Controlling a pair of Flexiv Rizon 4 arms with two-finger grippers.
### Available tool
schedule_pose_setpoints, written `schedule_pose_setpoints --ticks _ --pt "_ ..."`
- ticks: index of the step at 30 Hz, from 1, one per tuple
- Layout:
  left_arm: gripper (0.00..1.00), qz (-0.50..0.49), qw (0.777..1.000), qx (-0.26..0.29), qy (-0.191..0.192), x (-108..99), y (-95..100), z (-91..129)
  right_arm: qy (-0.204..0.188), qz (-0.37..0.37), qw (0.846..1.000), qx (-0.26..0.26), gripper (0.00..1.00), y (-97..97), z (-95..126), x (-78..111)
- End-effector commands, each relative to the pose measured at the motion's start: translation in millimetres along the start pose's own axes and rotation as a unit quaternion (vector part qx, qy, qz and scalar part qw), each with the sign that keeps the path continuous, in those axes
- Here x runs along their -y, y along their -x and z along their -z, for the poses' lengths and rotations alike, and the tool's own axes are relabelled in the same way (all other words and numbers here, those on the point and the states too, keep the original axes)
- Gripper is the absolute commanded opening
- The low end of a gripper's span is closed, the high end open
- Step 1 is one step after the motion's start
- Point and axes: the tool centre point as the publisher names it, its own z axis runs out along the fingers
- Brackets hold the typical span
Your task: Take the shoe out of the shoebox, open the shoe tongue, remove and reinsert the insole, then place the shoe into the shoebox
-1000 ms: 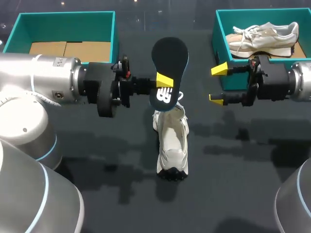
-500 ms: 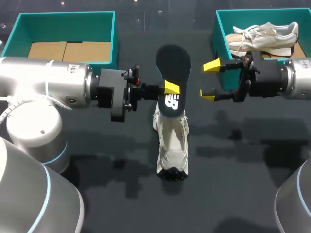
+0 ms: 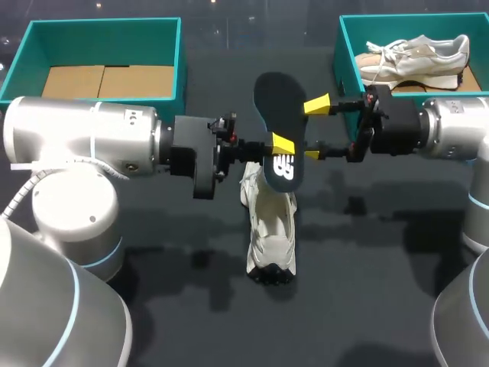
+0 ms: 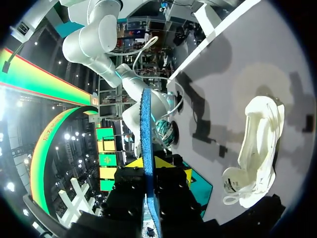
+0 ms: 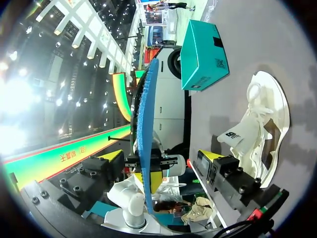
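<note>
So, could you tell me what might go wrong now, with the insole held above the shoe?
The left gripper pinches the insole by one edge, so it may pivot or slip if the right gripper, open around it, nudges it. The thin insole could bend if that gripper closes off-centre. The shoe lies unheld below, so reinserting might shove it aside.

Light's coming from above: blocky shadows across my dark table (image 3: pixel 367 321), white shoe (image 3: pixel 269 229) bright, glare flooding my right wrist view.
</note>
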Motion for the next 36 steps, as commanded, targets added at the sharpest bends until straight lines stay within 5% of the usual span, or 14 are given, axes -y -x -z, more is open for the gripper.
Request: schedule_pose_setpoints --ticks 1,5,7,36 --pt "0.0 0.002 1.0 -0.002 0.016 2 -3.0 -8 0.0 -0.001 1.0 -0.001 0.84 1.8 -5 -1.5" --pt "0.0 0.003 1.0 -0.004 0.023 0 -6.4 -9 0.0 -0.004 1.0 -0.001 0.56 2.5 -5 -1.8" --pt "0.0 0.001 1.0 -0.008 0.025 -1 -7.7 -10 0.0 -0.004 1.0 -0.002 0.51 2.8 -5 -1.9" --pt "0.0 -0.007 0.998 -0.022 0.05 -8 -21.4 -30 -0.022 -0.007 0.999 -0.021 0.3 5.1 4 -10.9"
